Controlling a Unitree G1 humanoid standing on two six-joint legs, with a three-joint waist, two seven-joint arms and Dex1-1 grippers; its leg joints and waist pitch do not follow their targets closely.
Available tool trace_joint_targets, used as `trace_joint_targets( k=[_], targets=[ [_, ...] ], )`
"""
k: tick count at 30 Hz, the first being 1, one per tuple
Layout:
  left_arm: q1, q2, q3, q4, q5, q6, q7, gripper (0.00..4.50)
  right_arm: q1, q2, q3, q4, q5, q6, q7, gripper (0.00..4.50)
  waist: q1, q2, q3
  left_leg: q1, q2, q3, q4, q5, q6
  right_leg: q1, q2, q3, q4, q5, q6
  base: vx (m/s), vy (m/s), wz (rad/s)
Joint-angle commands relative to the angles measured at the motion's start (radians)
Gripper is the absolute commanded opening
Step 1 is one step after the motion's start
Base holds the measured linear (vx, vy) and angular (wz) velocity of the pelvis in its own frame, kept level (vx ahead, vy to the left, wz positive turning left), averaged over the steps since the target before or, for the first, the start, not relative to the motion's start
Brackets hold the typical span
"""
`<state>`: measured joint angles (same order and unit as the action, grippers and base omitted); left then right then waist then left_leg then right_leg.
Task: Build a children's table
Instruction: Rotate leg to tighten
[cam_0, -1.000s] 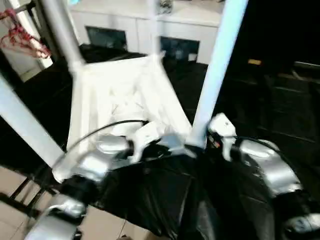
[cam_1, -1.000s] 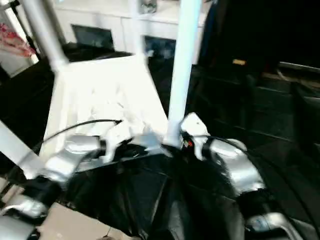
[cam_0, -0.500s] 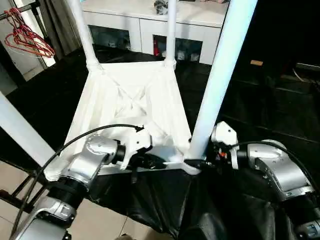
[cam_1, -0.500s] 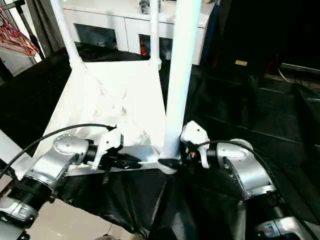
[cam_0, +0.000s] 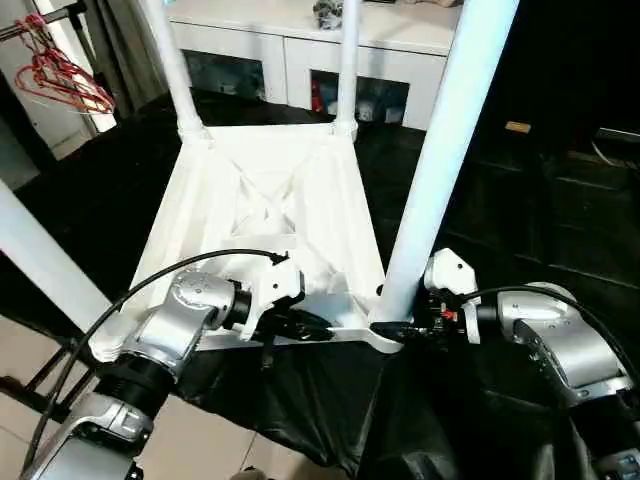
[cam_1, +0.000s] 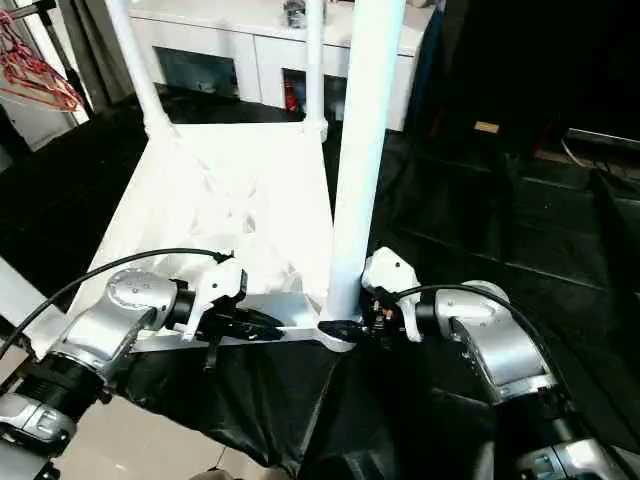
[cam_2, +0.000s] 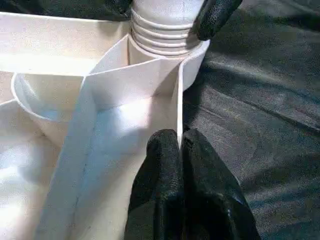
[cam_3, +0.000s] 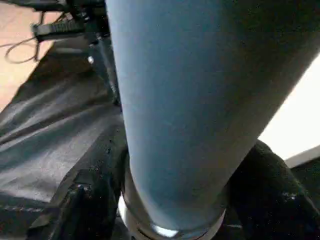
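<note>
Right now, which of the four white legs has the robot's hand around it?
The near right leg, standing in the corner closest to the robot. The right hand has its black fingers on either side of its base; the other legs stand untouched.

Both silver forearms reach forward, left gripper (cam_2: 181, 150) pinched closed, right gripper (cam_0: 392, 328) closed around the near leg.

Your head pair looks forward and down over both forearms; both eyes share the upturned tabletop (cam_0: 265, 205), near leg (cam_1: 362, 150) at 1 o'clock, cabinet (cam_0: 300, 50) at 12. Left wrist camera sits tight against the tabletop's thin rim, facing the near corner socket (cam_2: 165, 37). Right wrist camera looks up the near leg, very close.
</note>
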<state>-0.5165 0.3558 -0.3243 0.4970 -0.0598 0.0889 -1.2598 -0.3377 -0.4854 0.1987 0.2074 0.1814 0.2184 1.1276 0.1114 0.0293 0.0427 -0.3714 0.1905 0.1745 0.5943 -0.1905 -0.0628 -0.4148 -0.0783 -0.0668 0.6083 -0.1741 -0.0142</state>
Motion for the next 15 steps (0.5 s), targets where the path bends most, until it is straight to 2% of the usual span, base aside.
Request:
trace_joint_targets(
  k=[1, 2, 3, 4, 5, 6, 8, 10, 12, 15],
  targets=[
    [-0.025, -0.041, 0.036, 0.001, -0.024, -0.009, 0.070, 0.00, 0.014, 0.024, 0.012, -0.011, 0.034, 0.028, 0.000, 2.59, -0.003, -0.019, -0.060, 0.007, 0.037, -0.006, -0.065, -0.157, 0.065, 0.059, -0.064, 0.044, -0.073, -0.218, -0.201, 0.000, 0.000, 0.00],
    [-0.051, -0.093, 0.060, 0.041, -0.002, 0.001, 0.194, 0.00, 0.010, 0.077, -0.013, 0.027, 0.021, 0.038, -0.101, 2.59, -0.004, -0.017, -0.056, 0.008, 0.036, -0.006, -0.067, -0.176, 0.057, 0.057, -0.064, 0.044, -0.077, -0.260, -0.191, 0.000, 0.000, 0.00],
    [-0.059, -0.110, 0.066, 0.053, 0.003, 0.007, 0.230, 0.00, 0.005, 0.096, -0.021, 0.046, 0.011, 0.040, -0.143, 2.59, -0.006, -0.016, -0.051, 0.012, 0.035, -0.004, -0.069, -0.200, 0.047, 0.051, -0.063, 0.044, -0.085, -0.302, -0.184, 0.000, 0.000, 0.00],
    [-0.065, -0.124, 0.071, 0.062, 0.007, 0.011, 0.258, 0.00, 0.002, 0.111, -0.027, 0.061, 0.004, 0.040, -0.175, 2.59, -0.009, -0.019, -0.051, 0.018, 0.031, -0.005, -0.069, -0.235, 0.027, 0.051, -0.065, 0.042, -0.093, -0.380, -0.167, 0.000, 0.000, 0.00],
    [-0.075, -0.148, 0.074, 0.075, 0.018, 0.018, 0.304, 0.00, -0.007, 0.143, -0.040, 0.097, -0.017, 0.031, -0.248, 2.59, -0.010, -0.021, -0.054, 0.014, 0.030, -0.009, -0.071, -0.231, 0.016, 0.057, -0.068, 0.041, -0.093, -0.412, -0.146, 0.000, 0.000, 0.00],
    [-0.085, -0.172, 0.074, 0.089, 0.033, 0.021, 0.353, 0.00, -0.018, 0.177, -0.053, 0.134, -0.033, 0.025, -0.322, 2.59, -0.012, -0.020, -0.053, 0.014, 0.031, -0.010, -0.073, -0.230, 0.012, 0.054, -0.067, 0.041, -0.095, -0.417, -0.140, 0.000, 0.000, 0.00],
    [-0.106, -0.220, 0.073, 0.116, 0.056, 0.034, 0.443, 0.00, -0.040, 0.237, -0.077, 0.196, -0.056, 0.019, -0.448, 2.59, -0.026, -0.024, -0.052, 0.009, 0.027, -0.012, -0.075, -0.238, 0.009, 0.056, -0.065, 0.039, -0.098, -0.436, -0.120, 0.000, 0.000, 0.00],
    [-0.122, -0.257, 0.075, 0.136, 0.067, 0.041, 0.506, 0.00, -0.056, 0.278, -0.091, 0.230, -0.073, 0.014, -0.532, 2.59, -0.030, -0.023, -0.053, 0.015, 0.023, -0.011, -0.070, -0.241, 0.012, 0.053, -0.068, 0.038, -0.109, -0.494, -0.102, 0.000, 0.000, 0.00],
    [-0.128, -0.277, 0.079, 0.143, 0.067, 0.041, 0.530, 0.00, -0.065, 0.300, -0.098, 0.242, -0.083, 0.019, -0.581, 2.59, -0.029, -0.021, -0.052, 0.011, 0.024, -0.011, -0.071, -0.224, 0.019, 0.053, -0.066, 0.040, -0.108, -0.475, -0.098, 0.000, 0.000, 0.00],
    [-0.141, -0.328, 0.093, 0.162, 0.067, 0.041, 0.583, 0.00, -0.089, 0.360, -0.111, 0.271, -0.116, 0.022, -0.697, 2.59, -0.032, -0.018, -0.057, 0.009, 0.026, -0.012, -0.073, -0.208, 0.018, 0.053, -0.063, 0.040, -0.100, -0.409, -0.113, 0.000, 0.000, 0.00]
  ],
)
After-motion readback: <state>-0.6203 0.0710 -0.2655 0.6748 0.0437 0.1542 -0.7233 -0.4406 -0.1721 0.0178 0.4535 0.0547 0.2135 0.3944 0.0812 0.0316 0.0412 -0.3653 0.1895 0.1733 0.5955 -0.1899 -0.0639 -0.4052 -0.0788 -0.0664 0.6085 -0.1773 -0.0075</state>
